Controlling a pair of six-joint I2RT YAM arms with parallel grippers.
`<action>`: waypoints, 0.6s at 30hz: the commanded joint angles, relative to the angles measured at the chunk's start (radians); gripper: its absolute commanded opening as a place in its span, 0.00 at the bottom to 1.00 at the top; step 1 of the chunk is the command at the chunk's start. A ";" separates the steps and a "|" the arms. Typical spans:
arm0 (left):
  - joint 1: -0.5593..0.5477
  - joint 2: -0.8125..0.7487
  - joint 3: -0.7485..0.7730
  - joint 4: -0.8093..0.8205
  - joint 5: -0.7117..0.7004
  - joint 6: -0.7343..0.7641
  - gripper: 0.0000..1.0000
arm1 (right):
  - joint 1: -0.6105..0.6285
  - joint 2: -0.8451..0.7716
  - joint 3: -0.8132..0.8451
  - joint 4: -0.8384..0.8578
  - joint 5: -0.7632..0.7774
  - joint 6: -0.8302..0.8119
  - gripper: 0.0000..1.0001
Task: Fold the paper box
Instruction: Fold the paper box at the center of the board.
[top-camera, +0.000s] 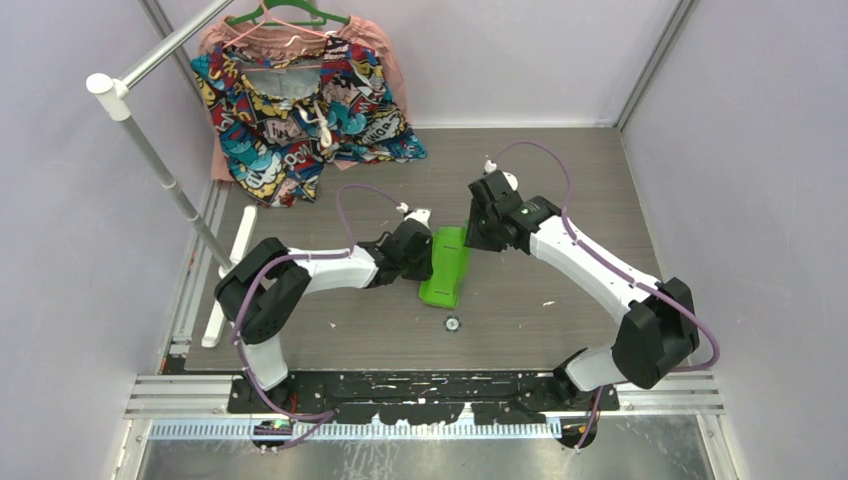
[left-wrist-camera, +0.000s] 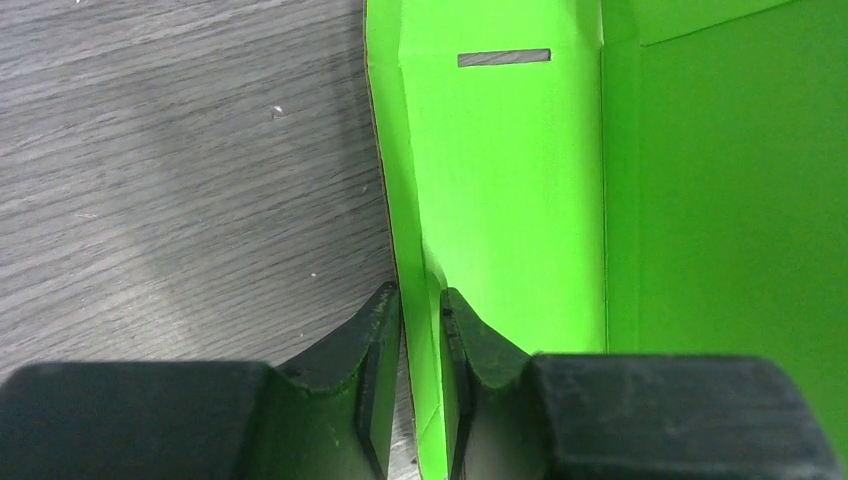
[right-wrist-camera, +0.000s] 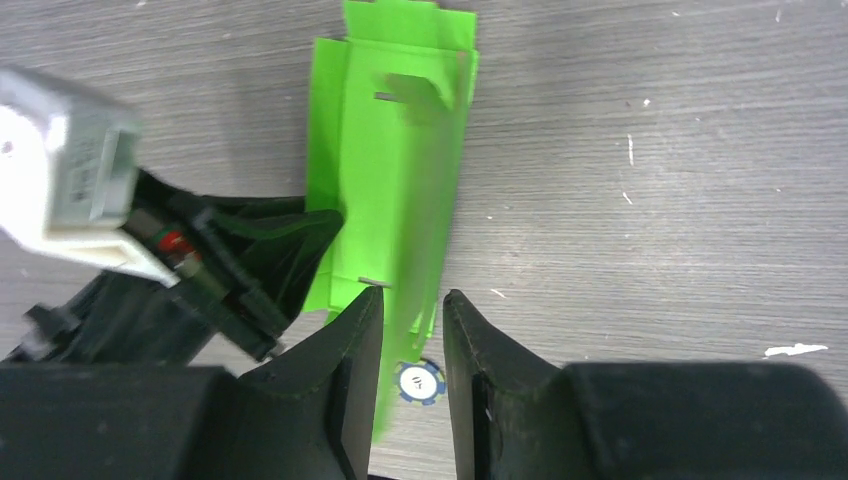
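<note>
Box (top-camera: 445, 265) lies on the bench (top-camera: 560, 300), one wall inside the left claw (left-wrist-camera: 420, 300) (pinched or just straddled, I cannot tell), an edge below the released right claw (right-wrist-camera: 412, 305), so a sideways tug might crease it.

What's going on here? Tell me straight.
Two robot arms are working on a bright lime-green die-cut card sheet, the paper box, only partly folded on the grey wood-grain table. The left gripper straddles one raised side flap; the right gripper hovers open over the sheet's end, away from a small blue-and-white chip.
</note>
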 joint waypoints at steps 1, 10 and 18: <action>-0.006 0.055 0.003 -0.242 -0.020 0.022 0.23 | 0.041 0.009 0.107 -0.049 -0.002 -0.051 0.35; -0.006 0.042 0.008 -0.280 -0.057 0.015 0.21 | 0.091 0.078 0.169 -0.042 -0.023 -0.041 0.34; -0.006 0.034 0.002 -0.285 -0.068 0.007 0.20 | 0.095 0.123 0.107 -0.039 -0.032 -0.023 0.34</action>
